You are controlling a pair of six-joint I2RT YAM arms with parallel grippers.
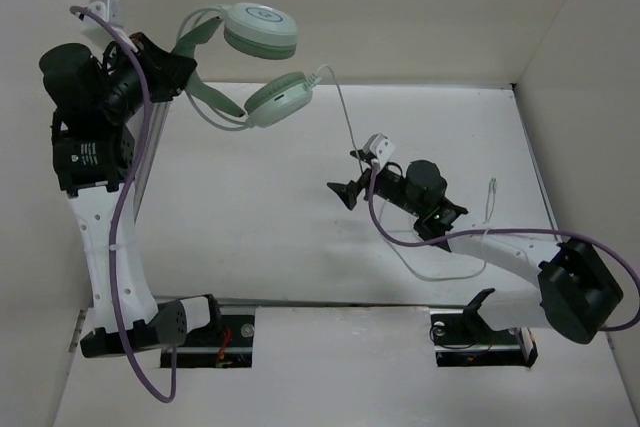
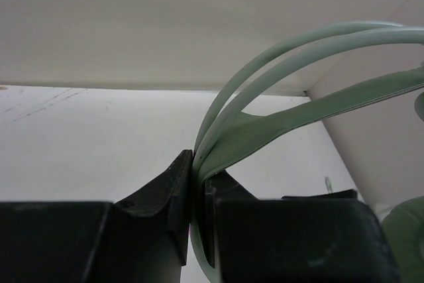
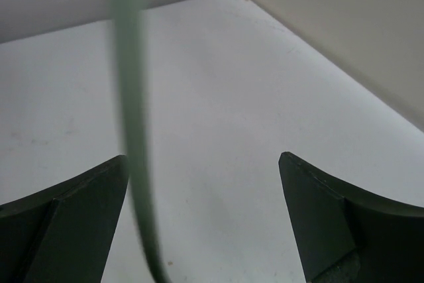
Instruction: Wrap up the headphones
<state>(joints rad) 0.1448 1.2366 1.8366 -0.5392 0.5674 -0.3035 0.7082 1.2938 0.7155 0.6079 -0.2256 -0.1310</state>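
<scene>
My left arm (image 1: 100,237) runs up the left edge of the top view. Its wrist is bent at upper left and the left tool (image 1: 172,69) points right, jaws pinched tight on the headphones (image 1: 262,32). My right arm (image 1: 500,252) folds at lower right and reaches left to mid-frame, with the right tool (image 1: 350,175) spread wide.

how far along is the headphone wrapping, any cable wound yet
Early. Done: the left gripper is shut on the headband, holding the headphones up. In hand: the right gripper is open with the cable running between its fingers, not pinched. Left: all the winding; the cable hangs loose from the lower ear cup and trails to the table, with no turns around the headphones visible.
</scene>
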